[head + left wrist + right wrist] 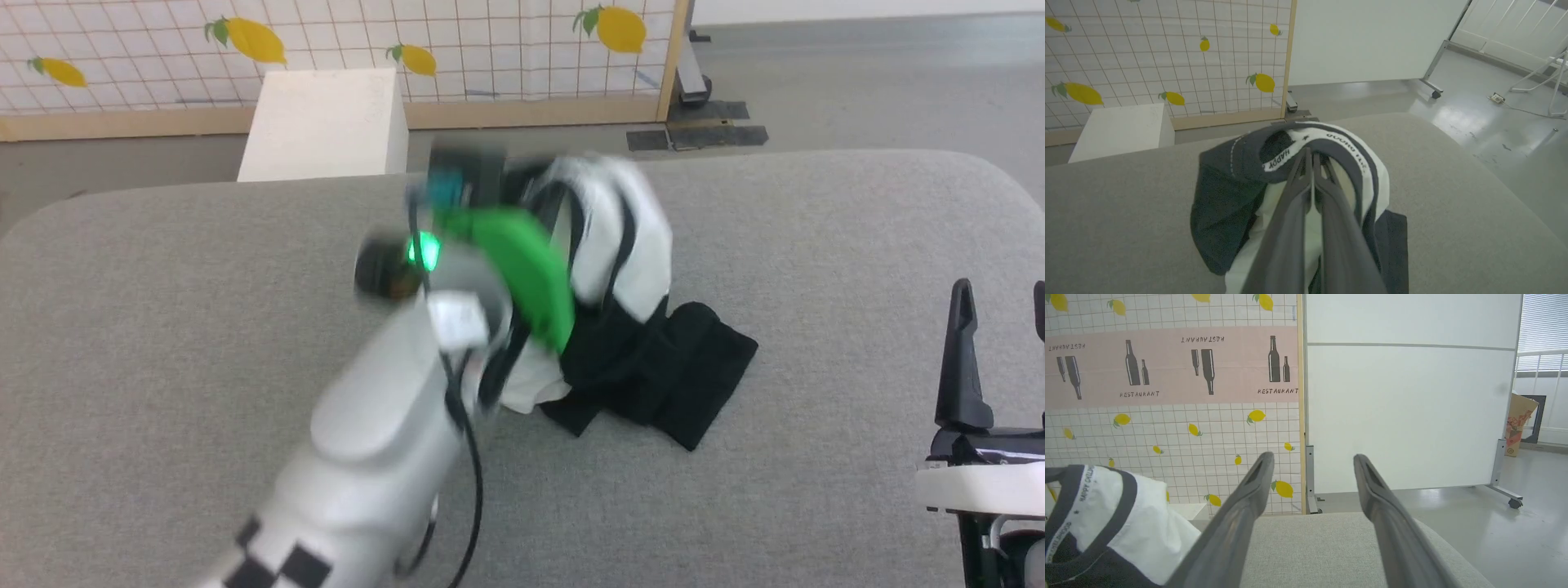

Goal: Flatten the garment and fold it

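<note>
The garment [629, 237] sits bunched in the middle of the head view. Its white body is lifted off the grey padded table [163, 343], and a black sleeve lies crumpled on the surface just below and to the right. In the centre of the left wrist view, the left gripper [1309, 157] has its two fingers pressed together on the black collar band, with cloth draping down around both of them. The head view shows this arm only as a blur. The right gripper [1002, 327] stands at the lower right edge of the head view, its fingers spread wide and holding nothing, well apart from the shirt.

The pinch seems to catch only the narrow collar edge, so a quick pull could slide the fabric free and drop the shirt into a worse heap. Hung from a single point, the body probably twists, and a sleeve may tuck underneath when the shirt is laid down. The trailing sleeve could also snag on the padded surface and drag the shirt off line.
</note>
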{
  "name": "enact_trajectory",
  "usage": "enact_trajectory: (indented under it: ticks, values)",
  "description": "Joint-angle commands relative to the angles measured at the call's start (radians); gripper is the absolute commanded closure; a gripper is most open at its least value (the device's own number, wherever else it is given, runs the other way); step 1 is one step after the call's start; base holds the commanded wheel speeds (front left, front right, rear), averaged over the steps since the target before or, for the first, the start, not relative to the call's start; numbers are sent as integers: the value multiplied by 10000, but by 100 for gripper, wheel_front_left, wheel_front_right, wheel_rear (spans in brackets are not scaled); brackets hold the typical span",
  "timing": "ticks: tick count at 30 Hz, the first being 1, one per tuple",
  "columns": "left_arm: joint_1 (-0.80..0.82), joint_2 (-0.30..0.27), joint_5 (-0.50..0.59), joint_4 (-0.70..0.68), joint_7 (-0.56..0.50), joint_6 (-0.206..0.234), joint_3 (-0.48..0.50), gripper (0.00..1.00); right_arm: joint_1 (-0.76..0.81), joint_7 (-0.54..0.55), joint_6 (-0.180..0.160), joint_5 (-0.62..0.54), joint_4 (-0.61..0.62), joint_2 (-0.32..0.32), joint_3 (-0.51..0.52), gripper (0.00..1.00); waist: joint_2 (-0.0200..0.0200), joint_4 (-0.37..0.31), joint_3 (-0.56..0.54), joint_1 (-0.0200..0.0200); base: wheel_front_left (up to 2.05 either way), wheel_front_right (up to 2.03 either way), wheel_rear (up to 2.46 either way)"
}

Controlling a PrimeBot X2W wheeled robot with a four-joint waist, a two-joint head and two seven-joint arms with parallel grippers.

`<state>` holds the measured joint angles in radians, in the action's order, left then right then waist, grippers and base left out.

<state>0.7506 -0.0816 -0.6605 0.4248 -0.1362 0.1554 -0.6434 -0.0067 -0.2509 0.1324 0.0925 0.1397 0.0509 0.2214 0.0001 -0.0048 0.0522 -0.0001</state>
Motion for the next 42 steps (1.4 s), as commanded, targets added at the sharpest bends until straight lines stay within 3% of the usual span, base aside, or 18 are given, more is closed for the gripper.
enact_trajectory:
  ticks: [1,6,8,9,14,18,26,31,36,42]
  values:
    - [-920,-133,-46,320,-46,-68,-332,100,67,34,-17,67,62,-6,-3,0,-1,-89,164,1,0,0,0]
    - [-1951,-139,-59,919,-193,-95,-843,100,92,102,-17,69,110,-6,83,0,-1,1,332,1,0,0,0]
    - [-2044,-121,-37,1012,-36,-108,-890,24,73,131,-17,62,108,-7,97,0,-1,66,339,1,0,0,0]
    - [-2069,-87,-112,983,147,-79,-790,0,64,151,-17,58,99,-7,108,0,-1,111,316,1,0,0,0]
    - [-2047,-193,-191,338,900,-215,-503,0,142,218,-17,67,68,-7,119,0,-1,271,60,1,0,0,0]
    - [-2516,-738,-329,-1055,1449,-48,0,0,290,248,-17,128,46,-7,101,0,-1,305,-199,1,0,0,0]
    - [-4891,-2489,129,-4701,2847,1265,1159,0,663,242,-17,288,91,-7,175,0,-1,306,-419,1,0,0,0]
    - [-6823,-3317,966,-5917,3833,2061,1914,0,959,243,-17,365,45,-7,32,0,-1,174,-523,1,0,0,0]
    - [-8289,-3154,1985,-6475,3971,2636,2717,0,1126,302,-17,424,25,-7,-50,0,-1,40,-582,1,0,0,0]
    - [-9123,-2658,2929,-6525,3977,2282,2951,0,1098,764,-17,840,-35,-7,-141,0,-1,89,-406,1,0,0,0]
